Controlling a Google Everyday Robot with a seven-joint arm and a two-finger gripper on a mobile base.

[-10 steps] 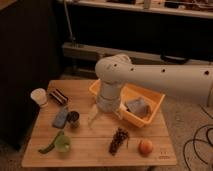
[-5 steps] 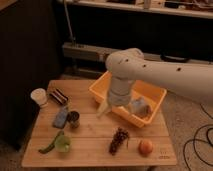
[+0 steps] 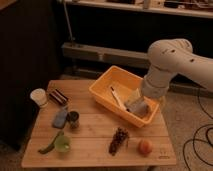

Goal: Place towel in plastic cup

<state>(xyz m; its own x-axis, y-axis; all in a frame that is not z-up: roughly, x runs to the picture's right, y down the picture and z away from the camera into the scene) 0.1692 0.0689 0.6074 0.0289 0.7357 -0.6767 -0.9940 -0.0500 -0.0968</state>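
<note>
A grey towel lies bunched in the right end of the yellow bin. The white plastic cup stands upright at the far left of the wooden table, far from the towel. My gripper hangs from the white arm at the right and is open, high above the right end of the bin. It does not hold the towel.
A thin white utensil lies in the bin. On the table are a dark packet, a blue packet, a dark can, a green cup, grapes and an orange. Cables trail on the floor at right.
The arm has swung to the right, from over the middle of the table to the right end of the bin, and the gripper now is well above the towel.
</note>
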